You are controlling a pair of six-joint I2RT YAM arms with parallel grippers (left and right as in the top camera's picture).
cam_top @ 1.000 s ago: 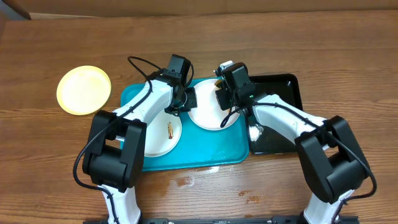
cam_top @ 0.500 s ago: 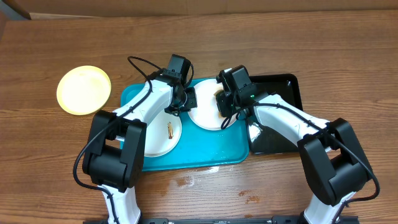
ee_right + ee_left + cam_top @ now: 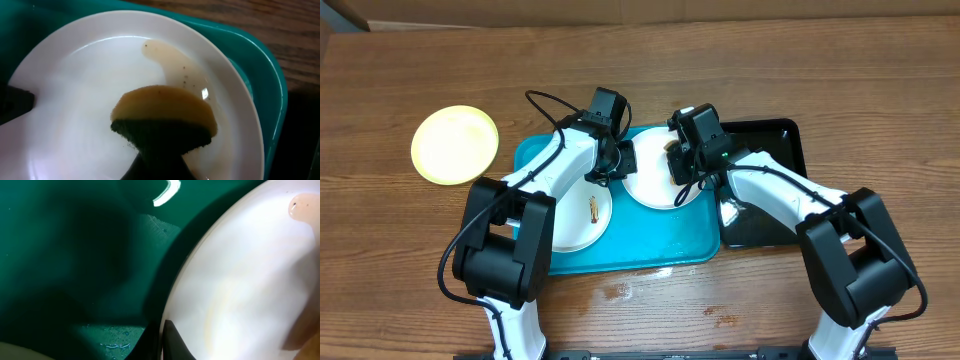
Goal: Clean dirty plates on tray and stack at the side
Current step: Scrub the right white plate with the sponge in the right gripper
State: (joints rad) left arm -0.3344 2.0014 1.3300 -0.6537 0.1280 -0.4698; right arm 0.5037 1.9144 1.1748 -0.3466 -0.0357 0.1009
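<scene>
White plates [image 3: 575, 225]: two, on one tray [image 3: 660, 245].
Yellow plate [image 3: 454, 145]: one, on surface [image 3: 420, 280].
Left gripper [image 3: 624, 160]: clamped on white plate rim.
Right gripper [image 3: 678, 165]: clamped on one sponge [image 3: 165, 117].

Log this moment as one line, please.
left gripper: shut on white plate rim | right gripper: shut on sponge, on plate | smear: present

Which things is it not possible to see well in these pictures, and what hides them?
1. Right wrist view: the sponge covers the middle of the scrubbed plate; dirt beneath is hidden.
2. Left wrist view: too close and blurred; the left gripper is cut off by the bottom edge.
3. Overhead: the wrists hide both sets of jaws; the smear on the second white plate is too small to identify.
</scene>
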